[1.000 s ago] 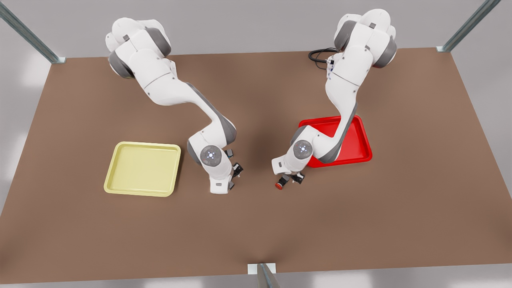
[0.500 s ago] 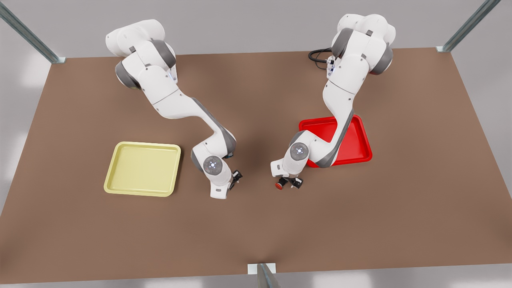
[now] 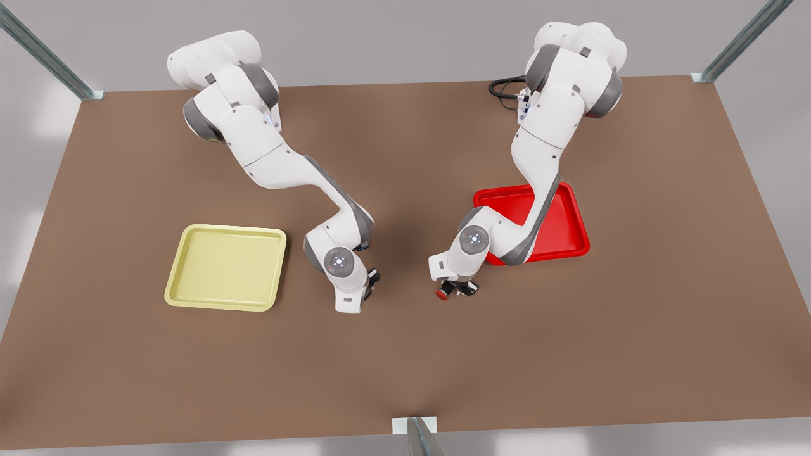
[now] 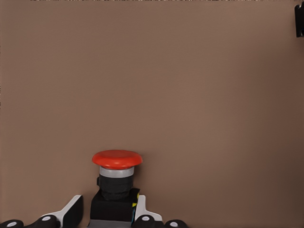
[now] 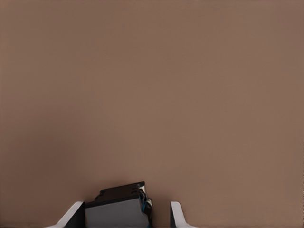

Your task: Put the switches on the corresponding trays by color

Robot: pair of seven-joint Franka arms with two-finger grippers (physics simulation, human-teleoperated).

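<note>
The red switch (image 3: 442, 294) lies on its side on the brown table, just off the red tray (image 3: 570, 228). Its red cap (image 4: 117, 159) tops a dark body held between the fingers of my left gripper (image 4: 107, 213), which is not yet shut on it. In the front view, that left gripper (image 3: 457, 289) hangs from the arm on the front view's right. My right gripper (image 3: 367, 282), on the other arm, sits low beside the yellow tray (image 3: 222, 266). It is open around a dark grey switch body (image 5: 116, 206), with a gap on one side; the cap is hidden.
A black cable (image 3: 507, 85) loops at the far edge by the arm base. Metal posts (image 3: 728, 57) stand at the back corners and a bracket (image 3: 415, 430) at the front edge. Bare table lies between the two grippers.
Both arms have lowered onto their switches. The left gripper's fingers have drawn in on the red switch, and the right gripper's fingers have narrowed. The switches and trays stay in place.
</note>
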